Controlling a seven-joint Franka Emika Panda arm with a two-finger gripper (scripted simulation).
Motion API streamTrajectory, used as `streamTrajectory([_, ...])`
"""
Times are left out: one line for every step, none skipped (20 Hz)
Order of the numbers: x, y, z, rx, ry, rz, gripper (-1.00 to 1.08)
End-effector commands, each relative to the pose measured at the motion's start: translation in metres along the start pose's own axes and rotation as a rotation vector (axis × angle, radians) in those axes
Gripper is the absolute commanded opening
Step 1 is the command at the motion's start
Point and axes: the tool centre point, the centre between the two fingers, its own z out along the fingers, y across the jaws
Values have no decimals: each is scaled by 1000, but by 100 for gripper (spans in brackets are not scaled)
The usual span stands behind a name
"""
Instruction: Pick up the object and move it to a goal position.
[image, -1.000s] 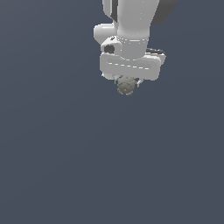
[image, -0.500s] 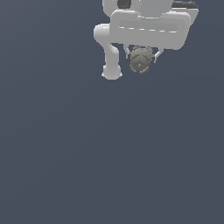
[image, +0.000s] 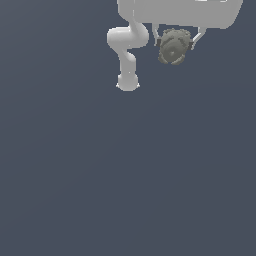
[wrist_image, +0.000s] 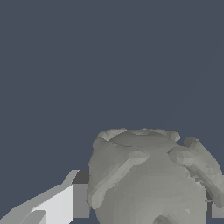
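Now, from the exterior view's left, you've got the arm's base (image: 128, 82) standing on the grey floor (image: 75, 175), then the gripper (image: 174, 46) pinching the lumpy object (image: 173, 46) between its fingers (image: 196, 39), well above the ground. No goal marker shows, so carry it smoothly, keep the squeeze firm on that bumpy surface, and avoid jerks

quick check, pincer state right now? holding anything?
Pincer: shut on the lumpy ball, one finger pressed against each side of it, lifted near the top of the exterior view.
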Motion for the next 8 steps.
streamTrajectory([0, -3, -7, 0, -1, 0, -100])
streamTrajectory([0, -3, -9, 0, -1, 0, -100])
streamTrajectory([0, -4, -11, 0, -1, 0, -100])
streamTrajectory([0, -5, -12, 0, -1, 0, -100])
streamTrajectory([0, -5, -13, 0, -1, 0, -100])
streamTrajectory([0, -5, -13, 0, -1, 0, -100])
streamTrajectory([0, -5, -14, 0, -1, 0, -100])
streamTrajectory([0, -5, -14, 0, -1, 0, -100])
